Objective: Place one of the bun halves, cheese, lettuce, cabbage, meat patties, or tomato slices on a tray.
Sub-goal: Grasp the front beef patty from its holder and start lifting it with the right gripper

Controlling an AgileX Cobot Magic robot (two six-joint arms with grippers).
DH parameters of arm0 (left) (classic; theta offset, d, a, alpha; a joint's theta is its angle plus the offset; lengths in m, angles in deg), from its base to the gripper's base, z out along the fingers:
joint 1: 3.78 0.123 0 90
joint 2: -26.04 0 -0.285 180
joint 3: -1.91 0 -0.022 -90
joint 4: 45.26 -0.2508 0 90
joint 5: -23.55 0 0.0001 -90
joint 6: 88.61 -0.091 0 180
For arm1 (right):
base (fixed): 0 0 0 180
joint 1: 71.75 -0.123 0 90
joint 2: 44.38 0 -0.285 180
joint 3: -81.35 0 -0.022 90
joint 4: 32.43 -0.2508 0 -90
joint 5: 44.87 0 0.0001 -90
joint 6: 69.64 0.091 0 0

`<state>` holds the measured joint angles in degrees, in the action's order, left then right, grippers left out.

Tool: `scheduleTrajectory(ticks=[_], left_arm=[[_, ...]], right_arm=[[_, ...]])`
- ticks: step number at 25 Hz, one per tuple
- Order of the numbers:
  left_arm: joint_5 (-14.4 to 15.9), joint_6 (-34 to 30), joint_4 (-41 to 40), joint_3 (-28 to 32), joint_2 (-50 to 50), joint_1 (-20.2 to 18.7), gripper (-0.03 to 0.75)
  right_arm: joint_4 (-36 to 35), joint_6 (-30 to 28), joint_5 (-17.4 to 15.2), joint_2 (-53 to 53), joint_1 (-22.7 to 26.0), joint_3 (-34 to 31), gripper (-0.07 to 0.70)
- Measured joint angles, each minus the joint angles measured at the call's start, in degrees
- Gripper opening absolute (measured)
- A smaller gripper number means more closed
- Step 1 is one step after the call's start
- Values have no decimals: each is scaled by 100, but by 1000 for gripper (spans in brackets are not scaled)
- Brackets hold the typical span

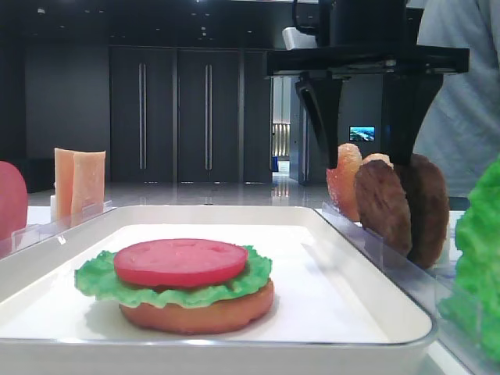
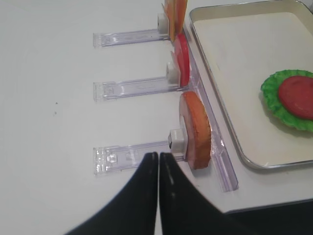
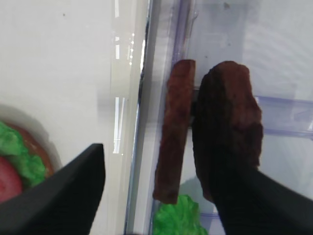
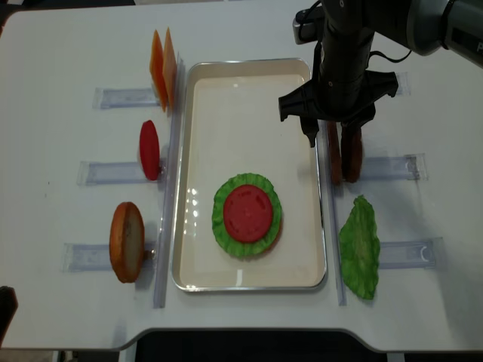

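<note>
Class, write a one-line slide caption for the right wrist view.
Open right gripper straddling one of two upright patties beside the tray.

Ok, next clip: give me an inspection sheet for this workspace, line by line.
Surface: white table, clear racks both sides of tray.
Job's things: tray holds bun, lettuce, tomato stacked. Two patties upright in right rack; spare lettuce leaf right; cheese, tomato slice, bun half left.
Clutter: nothing seen.
Grippers: right tool open over patties, gripping nothing; left tool shut, empty.
Cables: one on right arm.
Surroundings: dark hall, person behind.
</note>
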<state>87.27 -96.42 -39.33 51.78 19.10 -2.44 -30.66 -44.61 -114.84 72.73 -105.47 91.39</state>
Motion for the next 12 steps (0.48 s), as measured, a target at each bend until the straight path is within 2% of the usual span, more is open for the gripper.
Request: scheduleTrajectory(ticks=[12], left_arm=[[0, 0, 0, 0, 0, 0, -7]], right_arm=[[0, 0, 0, 0, 0, 0, 437]])
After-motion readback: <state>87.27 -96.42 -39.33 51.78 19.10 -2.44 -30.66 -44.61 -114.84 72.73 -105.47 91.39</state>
